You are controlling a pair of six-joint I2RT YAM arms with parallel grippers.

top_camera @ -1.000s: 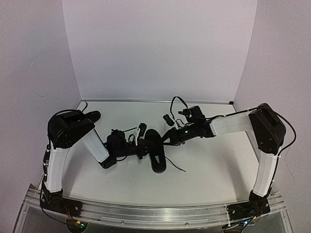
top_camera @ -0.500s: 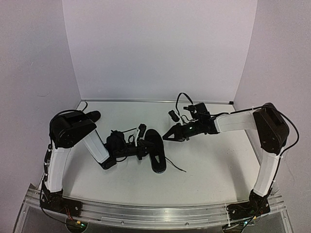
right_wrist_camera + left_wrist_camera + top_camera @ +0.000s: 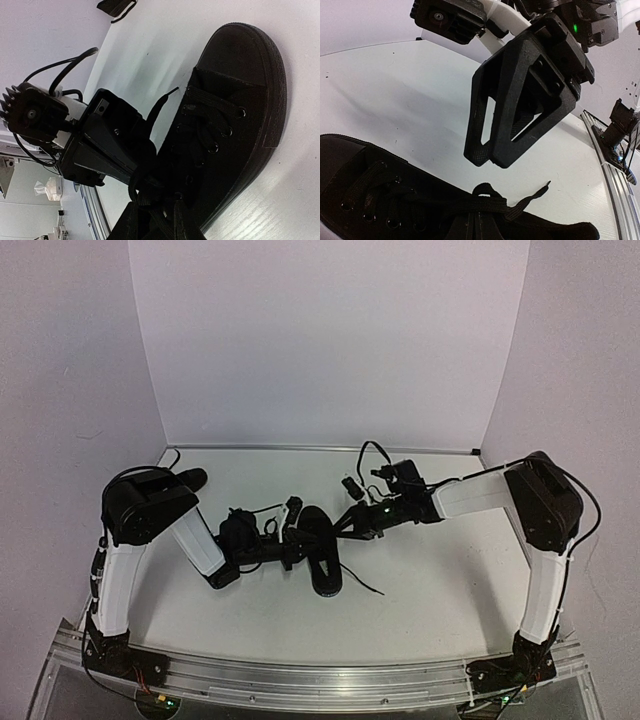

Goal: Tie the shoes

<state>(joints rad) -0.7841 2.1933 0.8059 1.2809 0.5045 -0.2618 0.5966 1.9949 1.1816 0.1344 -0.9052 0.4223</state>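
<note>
- Black canvas low-top shoe (image 3: 322, 558) at mid table (image 3: 440, 590). Laces (image 3: 420, 205) threaded, no bow seen, lace end (image 3: 368, 587) loose.
- Est. early stage. 2nd shoe (image 3: 188, 479) far left, untouched.
- Left gripper (image 3: 296, 550) clenched at laces; pinch unconfirmed.
- Right gripper (image 3: 485, 159) just above shoe; grip can't tell.
- Count: 2 shoes, 2 grippers.

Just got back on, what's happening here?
Both arms are at the laces of the middle shoe. The left gripper is shut at its lacing. The right gripper hovers just above, not clearly holding lace. No bow shows, and one lace end lies loose. The second shoe sits untouched at far left.
</note>
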